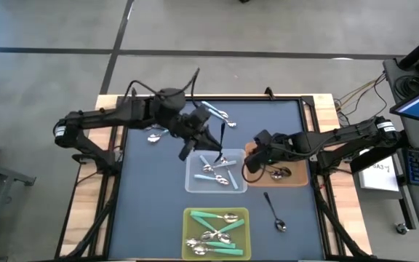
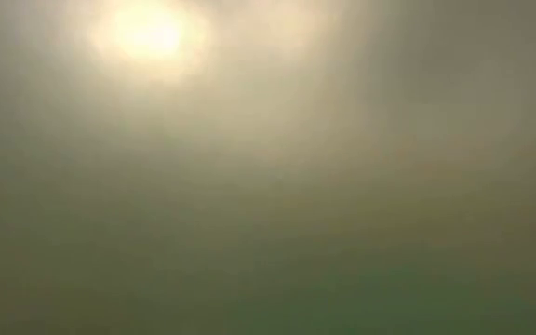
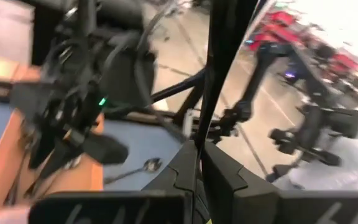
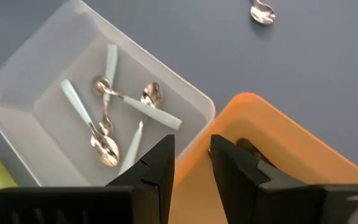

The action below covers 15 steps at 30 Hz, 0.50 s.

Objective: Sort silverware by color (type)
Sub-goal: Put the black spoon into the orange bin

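Note:
My left gripper (image 1: 206, 140) hangs above the far edge of the clear bin (image 1: 195, 182) and is shut on a dark-handled spoon (image 3: 213, 68). My right gripper (image 4: 191, 155) hovers over the left rim of the brown bin (image 4: 253, 109), open by a narrow gap, with nothing between its fingers. Light-blue-handled spoons (image 4: 148, 112) lie in the clear bin. Teal-handled spoons (image 1: 220, 222) lie in the yellow-green bin (image 1: 189, 218). One dark-handled spoon (image 1: 275, 211) lies on the mat near the right edge. More light-blue spoons (image 1: 214, 111) lie on the far part of the mat. The low view shows only a hazy glow. My left gripper pinches the dark-handled spoon between its two shut fingers (image 3: 225, 180). The dark spoon (image 3: 202, 134) sticks out to both sides of the fingertips. The spoon is lifted clear over the clear bin. The fingers hide which end they have.
A further spoon (image 1: 153, 137) lies on the mat under the left arm. The brown bin (image 1: 297, 178) holds a dark spoon (image 1: 277, 172). The three bins stand close together at the mat's middle and near side. Cables and a monitor sit off the table's right edge.

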Motion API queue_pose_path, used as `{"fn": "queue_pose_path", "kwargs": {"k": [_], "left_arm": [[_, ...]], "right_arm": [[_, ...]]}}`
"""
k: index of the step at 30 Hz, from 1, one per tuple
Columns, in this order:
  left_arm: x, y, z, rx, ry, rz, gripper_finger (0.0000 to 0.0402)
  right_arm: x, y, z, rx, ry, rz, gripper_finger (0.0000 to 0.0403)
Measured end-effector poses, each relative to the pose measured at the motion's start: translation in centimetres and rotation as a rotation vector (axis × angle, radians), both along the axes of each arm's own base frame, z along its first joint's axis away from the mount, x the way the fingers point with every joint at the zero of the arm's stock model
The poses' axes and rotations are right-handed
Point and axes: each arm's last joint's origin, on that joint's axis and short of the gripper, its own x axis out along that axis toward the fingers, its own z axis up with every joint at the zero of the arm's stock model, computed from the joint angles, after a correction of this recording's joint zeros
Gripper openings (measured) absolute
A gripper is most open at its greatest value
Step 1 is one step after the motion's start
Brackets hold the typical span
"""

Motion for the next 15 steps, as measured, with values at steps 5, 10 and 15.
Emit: {"fn": "queue_pose_path", "kwargs": {"k": [5,10,15], "left_arm": [[0.1,-1.4,-1.9,0.019,0.138,0.088,0.0000],[0.0,-2.4,-2.1,0.030,0.143,0.068,0.0000],[-0.4,-2.7,-2.2,0.065,0.160,0.044,0.0000]], "right_arm": [[0.8,0.1,0.6,0.015,-0.103,-0.001,0.0095],[1.9,0.3,1.6,0.044,-0.268,-0.009,0.0095],[2.7,0.4,2.5,0.062,-0.394,-0.008,0.0095]]}}
